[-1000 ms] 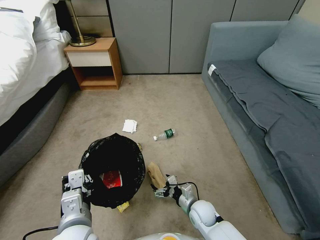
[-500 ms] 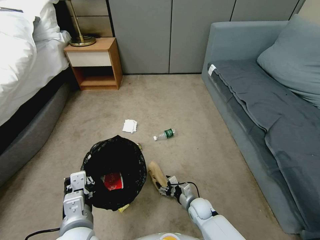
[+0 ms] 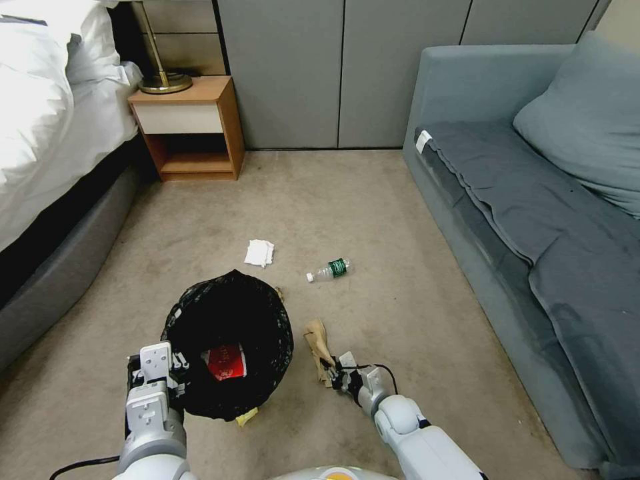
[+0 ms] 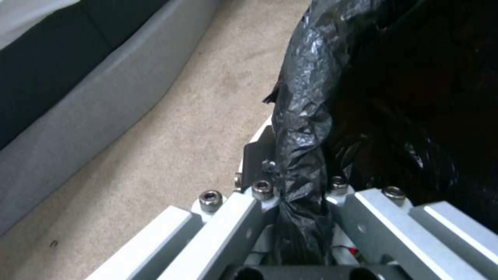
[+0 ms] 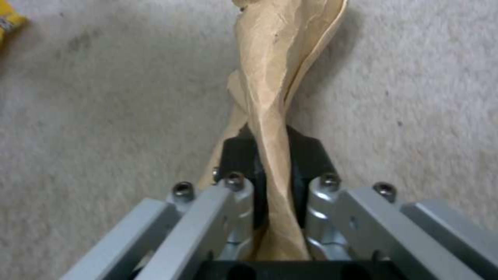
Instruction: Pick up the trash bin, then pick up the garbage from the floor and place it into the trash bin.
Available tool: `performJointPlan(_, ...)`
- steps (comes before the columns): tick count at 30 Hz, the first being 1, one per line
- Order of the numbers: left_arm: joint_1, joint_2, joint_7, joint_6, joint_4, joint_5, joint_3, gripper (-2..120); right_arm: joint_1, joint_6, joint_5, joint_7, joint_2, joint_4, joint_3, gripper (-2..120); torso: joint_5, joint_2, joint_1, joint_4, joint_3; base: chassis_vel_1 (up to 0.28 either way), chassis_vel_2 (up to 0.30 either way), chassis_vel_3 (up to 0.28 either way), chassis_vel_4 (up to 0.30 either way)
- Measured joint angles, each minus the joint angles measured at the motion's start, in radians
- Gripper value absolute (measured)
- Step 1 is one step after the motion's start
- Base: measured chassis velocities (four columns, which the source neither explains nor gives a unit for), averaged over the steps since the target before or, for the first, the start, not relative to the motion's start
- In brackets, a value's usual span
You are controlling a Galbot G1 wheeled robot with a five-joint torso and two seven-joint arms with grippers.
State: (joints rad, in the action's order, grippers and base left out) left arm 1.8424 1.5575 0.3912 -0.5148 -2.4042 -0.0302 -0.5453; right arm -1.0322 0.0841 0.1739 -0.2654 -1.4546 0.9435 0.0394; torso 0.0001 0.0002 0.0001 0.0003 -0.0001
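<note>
Head view. Round trash bin lined with a glossy black plastic bag (image 3: 227,343), held up above the beige carpet (image 3: 400,307) between the grey sofa (image 3: 533,220) and the bed with white bedding (image 3: 47,127). Red-white paper cup (image 3: 225,362) lying inside the bin. Left gripper (image 3: 175,371) at the bin's left rim, clamped on the bag-covered edge. Crumpled brown paper bag (image 3: 318,340) on the carpet just beside the bin, on the sofa side, pinched at its near end by the right gripper (image 3: 331,375). Yellow snack wrapper (image 3: 245,417) poking out at the bin's near side. White tissue (image 3: 259,253) and small clear plastic bottle with green label (image 3: 329,269) lying beyond the bin, well apart from it.

Left wrist view. Left gripper (image 4: 298,194) closed tight on a fold of the black bag at the bin rim (image 4: 303,116), carpet and dark bed base behind.

Right wrist view. Right gripper (image 5: 275,182) nearly closed, black pads (image 5: 306,155) pressing both faces of the twisted brown paper bag (image 5: 280,58), its far part over the carpet.
</note>
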Motion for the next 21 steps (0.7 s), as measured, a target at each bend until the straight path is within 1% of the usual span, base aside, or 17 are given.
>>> performJointPlan(1, -0.001, 0.0, 0.0, 0.0, 0.0, 0.0, 0.0, 0, -0.007, 0.0, 0.006, 0.006, 0.004, 0.019, -0.001, 3, 0.0009, 0.0, 0.0, 0.0, 0.0, 0.0, 0.0, 0.0, 0.0)
performJointPlan(2, -0.001, 0.0, 0.0, 0.0, 0.0, 0.0, 0.0, 0, -0.007, 0.0, 0.006, 0.006, 0.004, 0.019, -0.001, 3, 0.0009, 0.0, 0.0, 0.0, 0.0, 0.0, 0.0, 0.0, 0.0)
performJointPlan(5, -0.005, -0.001, 0.0, 0.0, 0.002, 0.0, 0.003, 0, -0.032, 0.0, 0.031, 0.027, 0.017, 0.088, -0.005, 2, 0.0012, 0.0, 0.0, -0.0004, 0.0, 0.0, 0.0, 0.0, 0.0)
performJointPlan(6, -0.005, -0.001, 0.0, 0.0, 0.002, 0.0, 0.003, 0, -0.032, 0.0, 0.031, 0.027, 0.017, 0.088, -0.005, 2, 0.0012, 0.0, 0.0, -0.0004, 0.0, 0.0, 0.0, 0.0, 0.0)
performJointPlan(8, -0.008, -0.003, 0.0, 0.0, 0.006, 0.001, 0.005, 0, -0.059, 0.001, 0.056, 0.044, 0.032, 0.178, -0.01, 2, 0.0017, 0.0, 0.0, -0.0007, 0.0, 0.0, 0.0, 0.0, 0.0)
performJointPlan(9, -0.01, -0.004, 0.0, -0.001, 0.008, 0.001, 0.006, 0, -0.072, 0.005, 0.068, 0.052, 0.041, 0.235, -0.008, 2, 0.0008, 0.0, 0.0, -0.0005, 0.0, 0.0, 0.0, 0.0, 0.0)
performJointPlan(10, -0.01, -0.004, 0.0, -0.001, 0.008, 0.001, 0.006, 0, -0.072, 0.005, 0.068, 0.052, 0.041, 0.235, -0.008, 2, 0.0008, 0.0, 0.0, -0.0005, 0.0, 0.0, 0.0, 0.0, 0.0)
performJointPlan(11, -0.011, -0.005, 0.0, -0.001, 0.008, 0.001, 0.006, 0, -0.079, 0.009, 0.075, 0.056, 0.045, 0.268, -0.007, 2, 0.0006, 0.0, 0.0, -0.0006, 0.0, 0.0, 0.0, 0.0, 0.0)
performJointPlan(13, -0.012, -0.009, 0.0, -0.002, 0.01, 0.003, 0.007, 0, -0.114, 0.043, 0.101, 0.059, 0.067, 0.427, -0.006, 2, 0.0007, 0.0, 0.0, -0.0005, 0.0, 0.0, 0.0, 0.0, 0.0)
performJointPlan(14, -0.012, -0.009, 0.0, -0.002, 0.01, 0.003, 0.007, 0, -0.114, 0.043, 0.101, 0.059, 0.067, 0.427, -0.006, 2, 0.0007, 0.0, 0.0, -0.0005, 0.0, 0.0, 0.0, 0.0, 0.0)
performJointPlan(15, -0.012, -0.011, 0.0, -0.002, 0.011, 0.004, 0.008, 0, -0.129, 0.063, 0.106, 0.045, 0.077, 0.501, -0.004, 2, 0.0002, 0.0, 0.0, -0.0004, 0.0, 0.0, 0.0, 0.0, 0.0)
performJointPlan(17, -0.011, -0.013, -0.001, -0.003, 0.012, 0.005, 0.01, 0, -0.152, 0.115, 0.111, -0.006, 0.095, 0.653, -0.008, 2, 0.0002, 0.0, 0.0, -0.0006, 0.0, 0.0, 0.0, 0.0, 0.0)
performJointPlan(18, -0.01, -0.013, -0.001, -0.003, 0.012, 0.005, 0.01, 0, -0.154, 0.143, 0.107, -0.034, 0.1, 0.703, -0.009, 2, 0.0, 0.0, 0.0, -0.0004, 0.0, 0.0, 0.0, 0.0, 0.0)
performJointPlan(19, -0.01, -0.013, -0.001, -0.003, 0.012, 0.005, 0.01, 0, -0.154, 0.143, 0.107, -0.034, 0.1, 0.703, -0.009, 2, 0.0, 0.0, 0.0, -0.0004, 0.0, 0.0, 0.0, 0.0, 0.0)
performJointPlan(20, -0.01, -0.014, -0.001, -0.003, 0.013, 0.005, 0.012, 0, -0.154, 0.181, 0.1, -0.082, 0.108, 0.778, -0.014, 2, 0.0, 0.0, 0.0, -0.0003, 0.0, 0.0, 0.0, 0.0, 0.0)
performJointPlan(21, -0.01, -0.014, -0.001, -0.003, 0.014, 0.005, 0.013, 0, -0.155, 0.194, 0.102, -0.11, 0.116, 0.822, -0.021, 2, -0.0001, 0.0, 0.0, -0.0003, 0.0, 0.0, 0.0, 0.0, 0.0)
